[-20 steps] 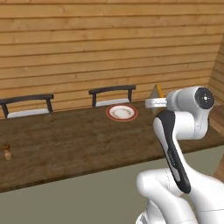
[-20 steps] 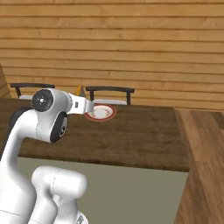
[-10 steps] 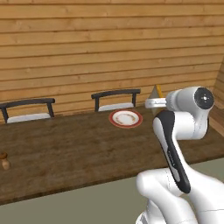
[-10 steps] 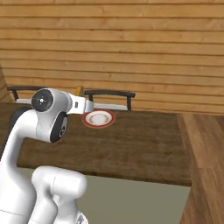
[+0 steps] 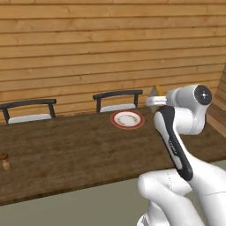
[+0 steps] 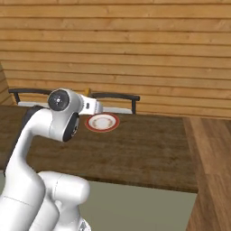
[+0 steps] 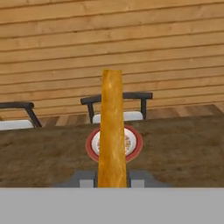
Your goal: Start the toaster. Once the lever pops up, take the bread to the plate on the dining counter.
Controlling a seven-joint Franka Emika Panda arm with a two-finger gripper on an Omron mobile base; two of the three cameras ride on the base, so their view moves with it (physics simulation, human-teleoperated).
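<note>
Bread (image 7: 112, 131) stands edge-on up the middle of the hand view, a tall golden-tan slice clamped between the gripper (image 7: 112, 178) and its two grey fingertips at the bottom. Behind it, at centre frame, the plate (image 7: 134, 146) with its red rim lies on the dining counter (image 7: 183, 148), a dark brown wood-grain slab spanning the lower half. In the left base view the plate (image 5: 127, 119) sits right of centre near the counter's far edge, and a small tip of bread (image 5: 155, 91) shows above the white arm at right. Two dark chairs (image 5: 117, 100) stand behind the counter, against a wall of horizontal wooden planks (image 5: 110, 48). A small brown object (image 5: 5, 162), too small to identify, sits at the far left.
</note>
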